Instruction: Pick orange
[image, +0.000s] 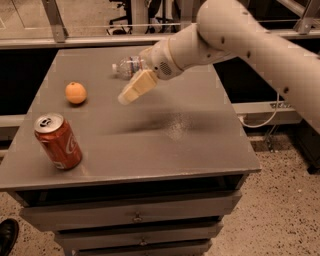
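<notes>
The orange (76, 93) is a small round fruit lying on the left part of the grey table top (150, 130). My gripper (124, 97) hangs above the table to the right of the orange, about a hand's width away, its cream fingers pointing down and to the left. It holds nothing that I can see. The white arm reaches in from the upper right.
A red soda can (58, 141) stands near the front left edge. A clear plastic bottle (127, 66) lies on its side at the back, partly behind the wrist. Drawers sit under the table top. A dark shoe (7, 235) shows at the bottom left.
</notes>
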